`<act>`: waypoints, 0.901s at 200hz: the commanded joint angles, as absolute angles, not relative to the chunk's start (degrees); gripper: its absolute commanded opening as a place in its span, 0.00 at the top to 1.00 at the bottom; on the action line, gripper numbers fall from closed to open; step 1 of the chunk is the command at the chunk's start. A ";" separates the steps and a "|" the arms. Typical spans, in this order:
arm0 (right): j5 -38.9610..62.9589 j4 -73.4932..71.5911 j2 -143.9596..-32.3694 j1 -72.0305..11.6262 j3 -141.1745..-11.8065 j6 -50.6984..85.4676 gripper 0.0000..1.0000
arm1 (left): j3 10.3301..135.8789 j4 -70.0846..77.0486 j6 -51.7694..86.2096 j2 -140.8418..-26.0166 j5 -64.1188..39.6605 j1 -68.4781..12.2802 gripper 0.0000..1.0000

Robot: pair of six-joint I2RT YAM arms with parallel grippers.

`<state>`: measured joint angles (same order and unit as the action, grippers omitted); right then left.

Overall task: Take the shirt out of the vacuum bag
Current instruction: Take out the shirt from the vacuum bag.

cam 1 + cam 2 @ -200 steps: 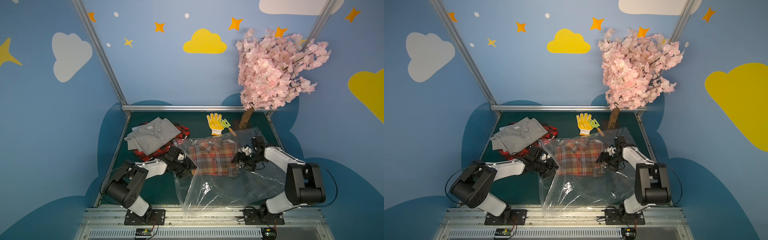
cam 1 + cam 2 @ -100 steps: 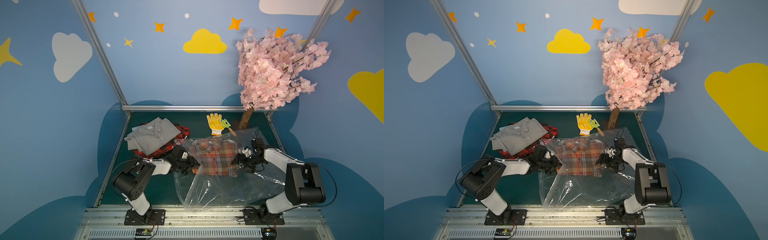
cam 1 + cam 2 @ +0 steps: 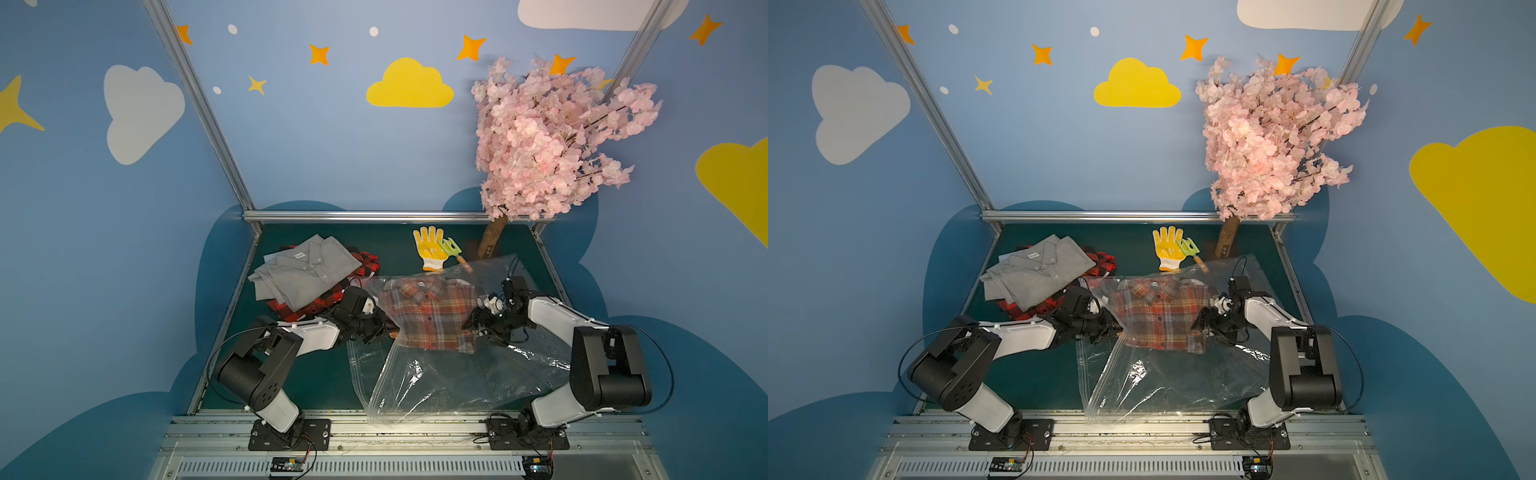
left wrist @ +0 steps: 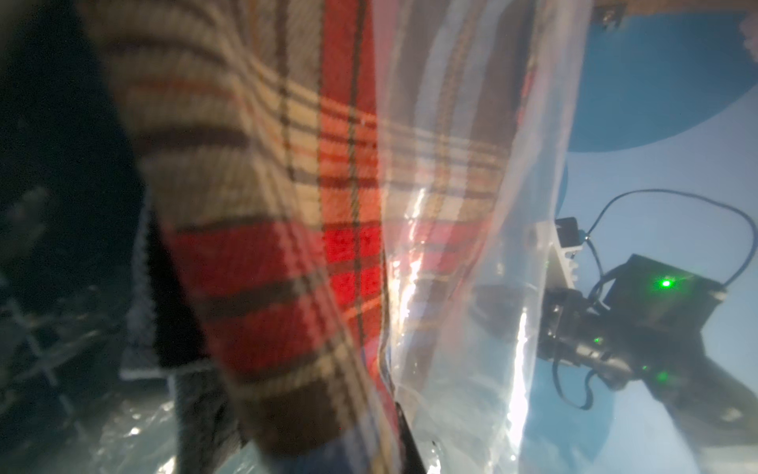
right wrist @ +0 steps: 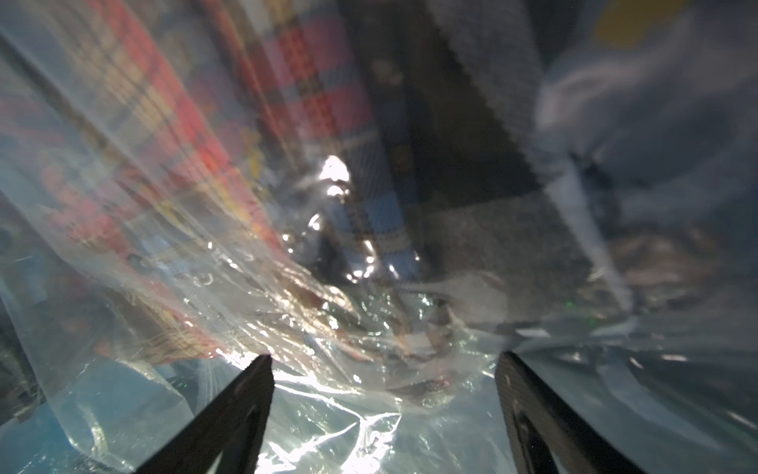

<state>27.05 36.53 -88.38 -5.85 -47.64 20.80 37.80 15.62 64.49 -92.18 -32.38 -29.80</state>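
Two arms sit low over the green worktop (image 3: 320,374). Nearest the front rail lies the vacuum bag (image 3: 436,374), clear and crinkled. Its near half is empty and its near corner reaches the rail. Zip strips run along its left-hand side.

Mid-worktop, the plaid shirt (image 3: 432,311) is in the bag's far half, collar pointing away, buttons up. Film covers most of it in both top views.

L tool (image 3: 388,328): at the shirt's near-left corner, jaws closed on the fabric there. Left wrist view shows the plaid shirt (image 4: 266,205) bare close to the lens, w/ the vacuum bag (image 4: 471,369) film over the rest.

R tool (image 3: 473,324): at the shirt's right edge, over the bag, jaws wide apart. Right wrist view shows both fingers (image 5: 238,410) spread w/ wrinkled film between and ahead, nothing gripped.

Further back, left: a folded grey shirt (image 3: 307,268) on a red-black check cloth (image 3: 286,309), just beside the bag's far-left corner.

Back centre: a yellow glove (image 3: 430,247) w/ a small green rake (image 3: 453,249) touching its side. The bag's far edge is near the rake handle.

Back right: a pink blossom tree (image 3: 548,137).
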 commanded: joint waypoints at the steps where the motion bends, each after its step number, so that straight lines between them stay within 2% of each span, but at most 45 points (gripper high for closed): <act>1: 26.72 35.86 -89.35 -6.10 -46.85 21.09 0.14 | 39.73 14.55 62.78 -89.71 -34.15 -30.05 0.92; 92: 25.49 35.60 -90.55 -5.71 -47.12 21.82 0.13 | 41.68 2.93 57.38 -80.05 -36.38 -29.41 0.95; 180: 24.04 32.81 -88.15 -0.61 -45.75 26.77 0.12 | 41.28 -5.99 53.96 -71.36 -37.23 -26.35 0.95</act>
